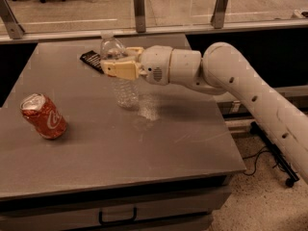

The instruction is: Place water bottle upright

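The water bottle, clear ribbed plastic with a white cap, stands upright on the grey table near its middle back. My gripper reaches in from the right and its tan fingers are closed around the bottle's upper body, just below the shoulder. The bottle's base rests on or very near the tabletop. The label band is hidden behind the fingers.
A dented red soda can stands tilted at the table's left. A dark flat object lies behind the bottle. A glass rail with metal posts runs behind the table. My white arm spans the table's right side.
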Robot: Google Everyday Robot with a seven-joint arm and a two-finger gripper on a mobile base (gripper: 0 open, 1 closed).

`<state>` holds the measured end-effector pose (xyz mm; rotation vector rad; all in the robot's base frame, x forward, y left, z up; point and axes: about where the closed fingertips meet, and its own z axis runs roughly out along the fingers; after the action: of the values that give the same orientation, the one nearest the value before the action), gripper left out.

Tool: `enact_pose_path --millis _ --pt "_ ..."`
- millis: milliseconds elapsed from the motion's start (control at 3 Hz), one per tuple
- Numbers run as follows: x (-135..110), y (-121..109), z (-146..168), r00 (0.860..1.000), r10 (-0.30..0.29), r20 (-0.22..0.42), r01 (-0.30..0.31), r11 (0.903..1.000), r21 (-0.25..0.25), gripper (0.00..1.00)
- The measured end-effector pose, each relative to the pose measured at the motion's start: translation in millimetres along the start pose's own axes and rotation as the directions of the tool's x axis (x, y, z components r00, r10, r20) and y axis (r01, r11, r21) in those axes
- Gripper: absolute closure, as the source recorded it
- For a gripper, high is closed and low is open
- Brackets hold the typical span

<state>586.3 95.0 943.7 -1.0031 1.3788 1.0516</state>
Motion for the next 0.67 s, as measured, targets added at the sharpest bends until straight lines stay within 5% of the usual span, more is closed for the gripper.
enact_pose_path --millis 667 --pt "5.6 2.3 -17.0 0.996 -0.043 0.076 0.039 0.9976 0.057 1.00"
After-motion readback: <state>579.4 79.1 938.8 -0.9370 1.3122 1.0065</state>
